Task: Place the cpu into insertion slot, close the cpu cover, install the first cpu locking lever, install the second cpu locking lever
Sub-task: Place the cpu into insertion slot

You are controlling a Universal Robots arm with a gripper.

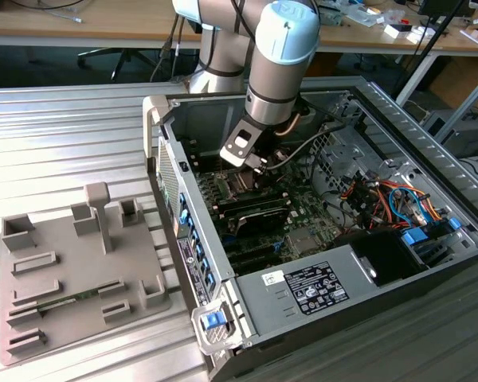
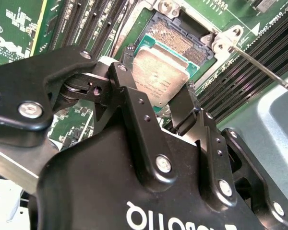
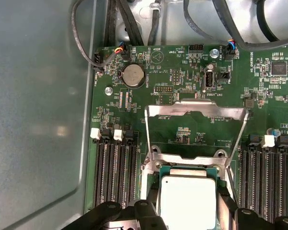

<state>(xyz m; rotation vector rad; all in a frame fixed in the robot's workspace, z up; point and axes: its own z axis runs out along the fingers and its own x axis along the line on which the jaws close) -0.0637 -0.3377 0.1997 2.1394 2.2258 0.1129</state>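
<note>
My gripper (image 2: 159, 73) is closed on the cpu (image 2: 162, 82). One of my fingers (image 2: 126, 64) presses on each of two opposite edges, and the silvery top of the chip faces my camera. I hold it tilted over the socket (image 2: 182, 38), where it covers the half nearer to me. The field of fine contacts in the other half lies bare. Whether the chip already touches the socket, I cannot tell.

In the first wrist view the cpu (image 3: 188, 201) is between my black fingers, and the cover (image 3: 194, 111) stands swung up at the socket's far edge (through its open middle I see the green board (image 3: 182, 62)). Rows of black memory slots (image 3: 114, 172) run along both sides of the socket. In the second wrist view a thin metal rod (image 2: 261, 68) leaves one corner of the socket and runs out over the memory slots.

In the exterior view I reach down with the gripper (image 1: 259, 165) into the open computer case (image 1: 197, 239). The case lies on the ribbed metal table (image 1: 64, 119), beside a grey tray (image 1: 72, 270) that is nearer the table's edge at the exterior view's left.
</note>
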